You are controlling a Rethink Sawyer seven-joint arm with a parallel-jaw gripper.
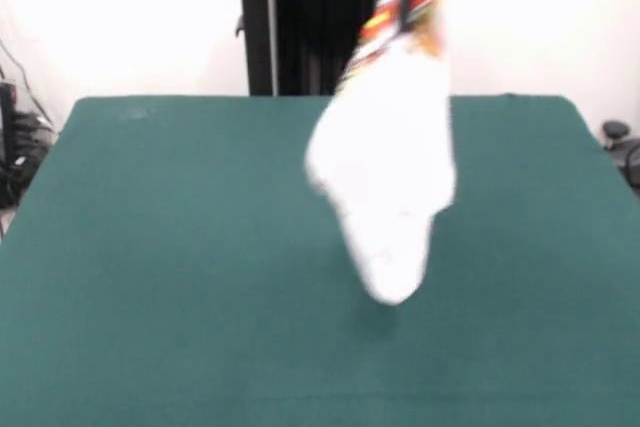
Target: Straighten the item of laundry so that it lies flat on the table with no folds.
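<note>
The item of laundry (390,167) hangs in the air over the middle right of the table (150,247), blurred by motion. It is a white garment, with a red, orange and yellow print at its top end near the picture's top edge. Its lower tip reaches down close to the green tabletop, and I cannot tell whether it touches. My gripper (407,5) shows only as a dark strip amid the bunched printed cloth at the top, shut on the garment. The rest of the arm is out of view.
The black pedestal (310,27) stands behind the table's far edge. Cables and dark equipment (20,147) lie off the table's left side, and a dark object (620,142) sits off its right side.
</note>
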